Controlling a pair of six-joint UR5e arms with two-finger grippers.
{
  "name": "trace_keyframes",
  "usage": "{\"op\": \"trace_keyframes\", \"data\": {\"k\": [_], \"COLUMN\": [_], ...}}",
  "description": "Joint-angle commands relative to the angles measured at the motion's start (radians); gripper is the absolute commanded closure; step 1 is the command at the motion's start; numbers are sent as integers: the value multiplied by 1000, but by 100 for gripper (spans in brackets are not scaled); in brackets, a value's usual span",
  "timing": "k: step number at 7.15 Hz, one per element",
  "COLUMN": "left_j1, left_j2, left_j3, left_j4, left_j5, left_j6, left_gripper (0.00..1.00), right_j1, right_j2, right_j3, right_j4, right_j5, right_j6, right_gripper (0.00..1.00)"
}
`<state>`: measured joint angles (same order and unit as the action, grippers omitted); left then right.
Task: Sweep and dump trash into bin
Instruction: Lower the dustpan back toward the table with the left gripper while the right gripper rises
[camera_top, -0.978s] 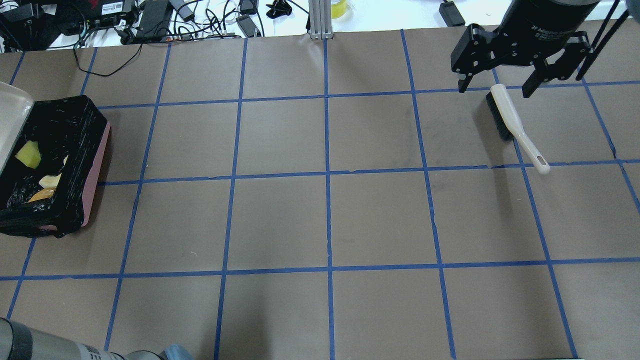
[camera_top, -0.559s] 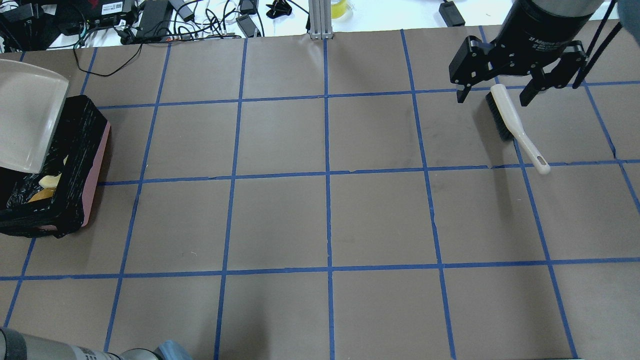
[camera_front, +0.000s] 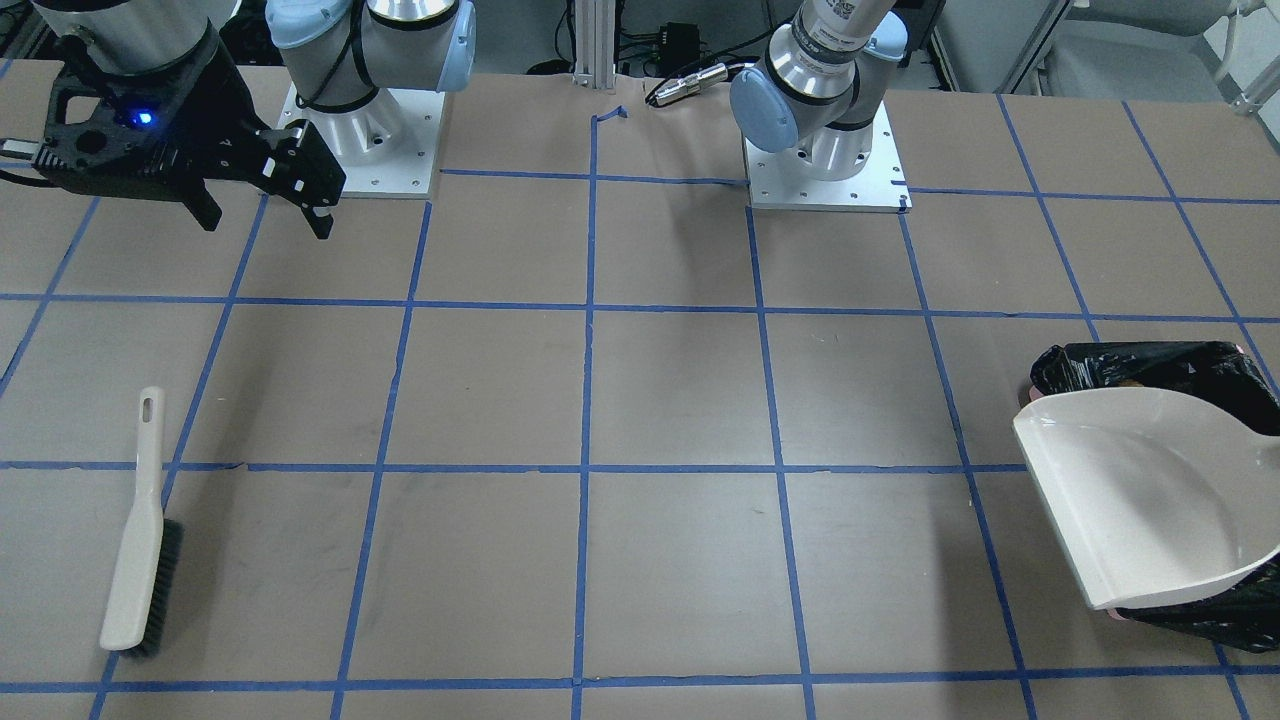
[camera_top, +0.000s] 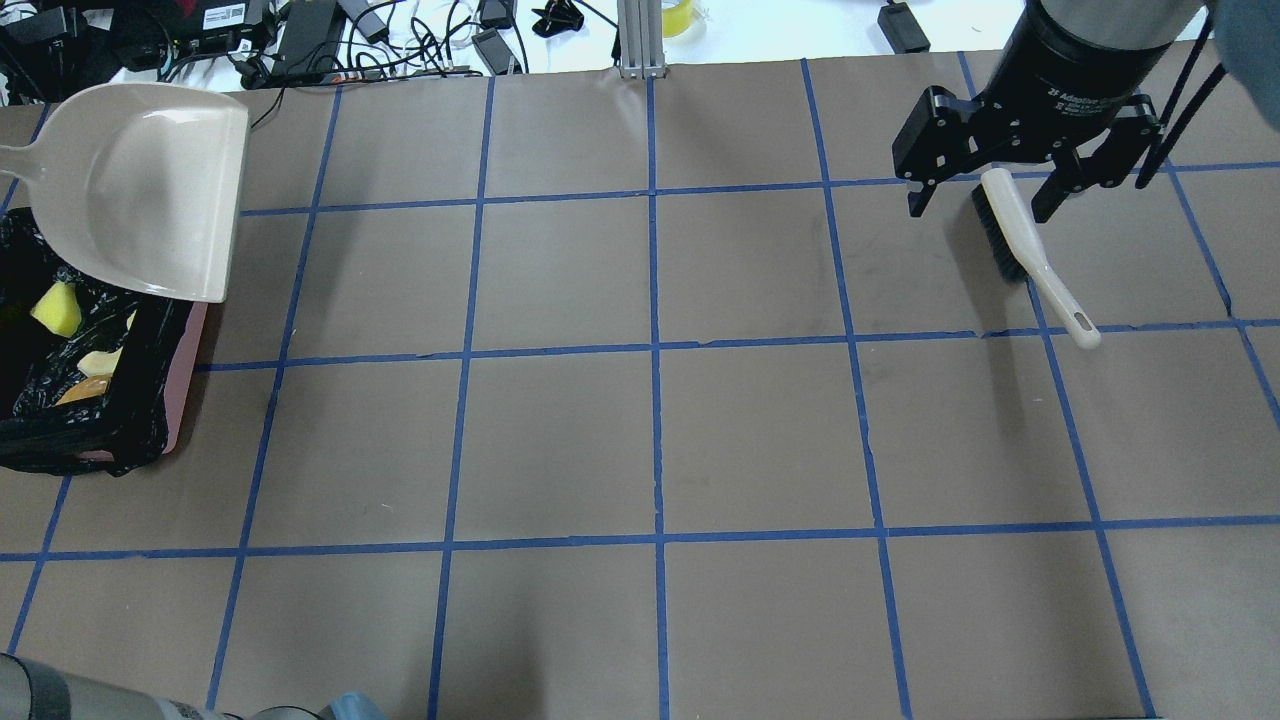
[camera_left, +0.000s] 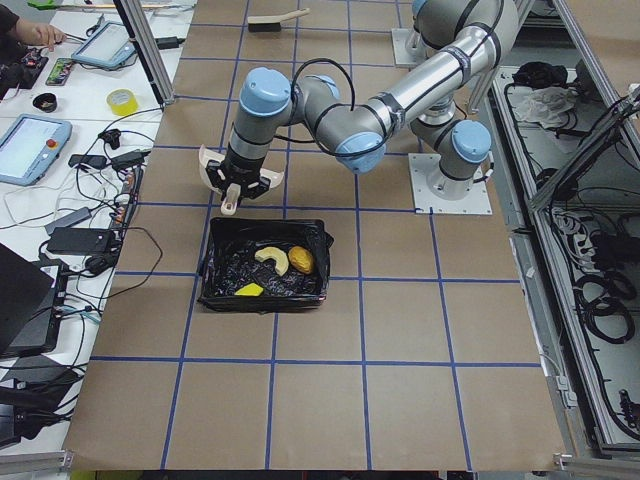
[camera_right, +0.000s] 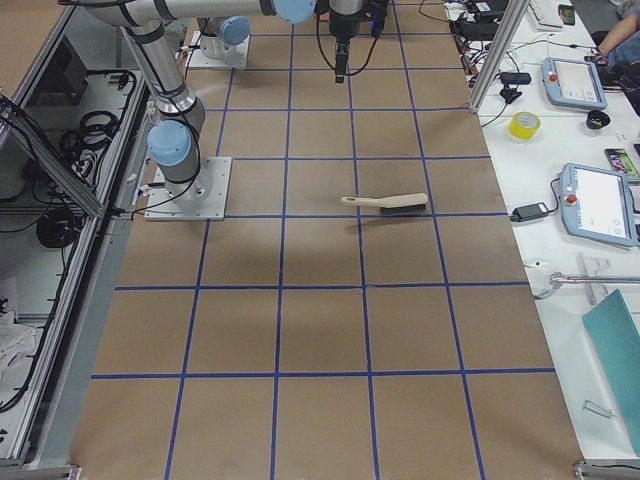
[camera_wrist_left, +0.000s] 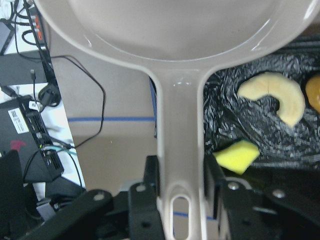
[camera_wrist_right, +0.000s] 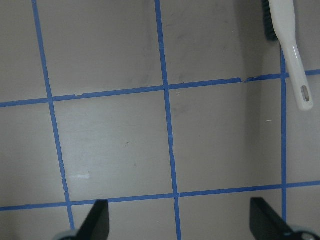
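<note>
- Left gripper (camera_wrist_left: 181, 175): jaws clenched on the dustpan (camera_top: 150, 190) handle, close to the hang-hole.
- Pan is empty, face up and roughly level. It hangs over the bin's (camera_top: 180, 385) far end. Its long axis runs across the table, handle out toward the robot's left, lip toward the middle.
- All the trash is in the bin on the black liner: the sponge (camera_top: 55, 308), the croissant piece (camera_wrist_left: 274, 95) and the potato-like lump (camera_left: 301, 260). Nothing loose shows on the paper.
- Bin sits at the table's left end and opens upward. Its long side runs from the robot outward.
- Judgement: the dump looks done and the step in hand is clearing the pan. Keep the clamp firm, lift the lip clear of the crinkly bag so it cannot snag, then set the pan down beside the bin.
- Far side: the brush (camera_front: 135, 540) lies flat, handle toward the robot. The right gripper (camera_front: 266, 222) hovers off to one side of it with jaws spread, holding nothing.
</note>
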<state>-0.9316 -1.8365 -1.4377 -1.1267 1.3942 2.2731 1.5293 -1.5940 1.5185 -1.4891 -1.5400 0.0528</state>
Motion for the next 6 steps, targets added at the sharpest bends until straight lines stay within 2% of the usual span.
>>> {"op": "trace_keyframes", "data": {"k": [1, 2, 3, 4, 6], "left_j1": [-81, -111, -174, -237, -298], "left_j2": [-27, -50, -85, -117, -182], "left_j3": [-7, -7, -6, -7, -7], "left_j4": [-28, -72, -76, -76, -65], "left_j5": [-17, -33, -27, -26, -23], "left_j6": [-130, -211, -275, -394, -431], "left_gripper": [100, 100, 100, 100, 100], "right_j1": [0, 0, 0, 0, 2], "right_j2": [0, -1, -3, -9, -12], "right_j3": [2, 0, 2, 2, 3], "right_j4": [-10, -19, -73, -82, -80], "right_j5": [-26, -43, -43, -46, -28], "right_j6": [1, 2, 1, 1, 2], "right_gripper": [0, 0, 0, 0, 0]}}
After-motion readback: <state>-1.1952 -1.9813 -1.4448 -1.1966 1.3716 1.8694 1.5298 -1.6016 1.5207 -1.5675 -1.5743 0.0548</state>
